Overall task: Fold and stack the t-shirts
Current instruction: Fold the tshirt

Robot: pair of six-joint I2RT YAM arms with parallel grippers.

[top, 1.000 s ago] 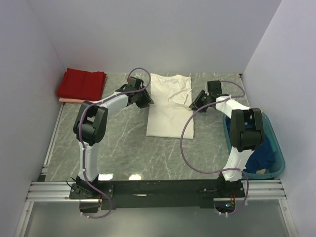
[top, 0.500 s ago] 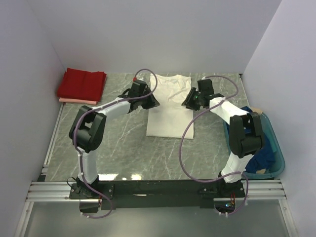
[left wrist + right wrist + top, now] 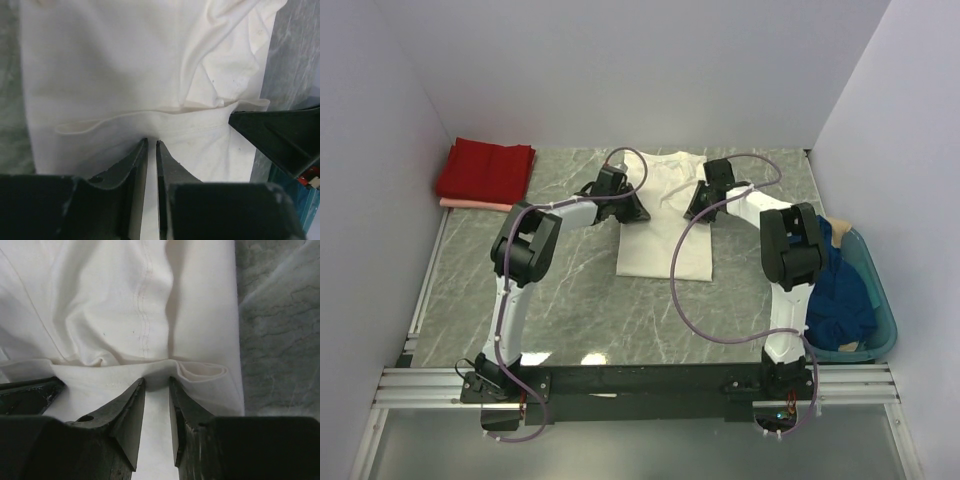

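Red t-shirt folded atop pale pink t-shirt, well left of the cream-white t-shirt, which lies flat mid-surface. My left pincer is at its left edge, nearly closed, nipping a raised crease. My right pincer is at its right edge, narrow, crease at the tips; I cannot tell if it grips. Dark blue t-shirt sits right of it, in the teal basket.
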